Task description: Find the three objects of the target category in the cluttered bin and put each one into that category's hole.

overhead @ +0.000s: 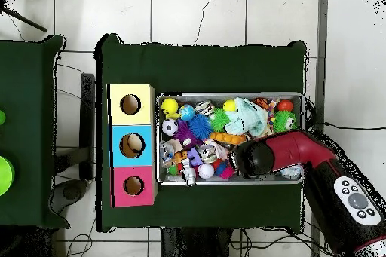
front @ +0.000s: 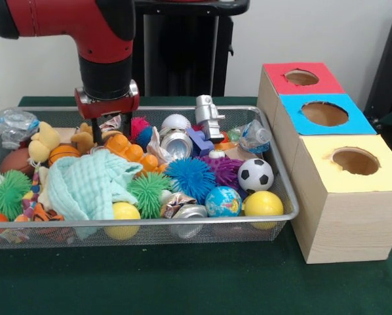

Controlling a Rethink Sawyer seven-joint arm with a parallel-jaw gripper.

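Note:
A wire mesh bin holds a heap of toys. Among them are a soccer ball, two yellow balls, a globe ball, a crushed can, a plastic bottle and a yellow plush. My gripper reaches down into the bin's back left part, just above an orange caterpillar toy, with crumpled foil right at it. Seen from overhead, the arm's wrist covers the gripper. Beside the bin stand a red box, a blue box and a yellow box, each with a round hole.
A light green cloth covers part of the pile at the front left. Blue and green spiky balls, a silver robot figure and a second bottle crowd the bin. Green cloth covers the table.

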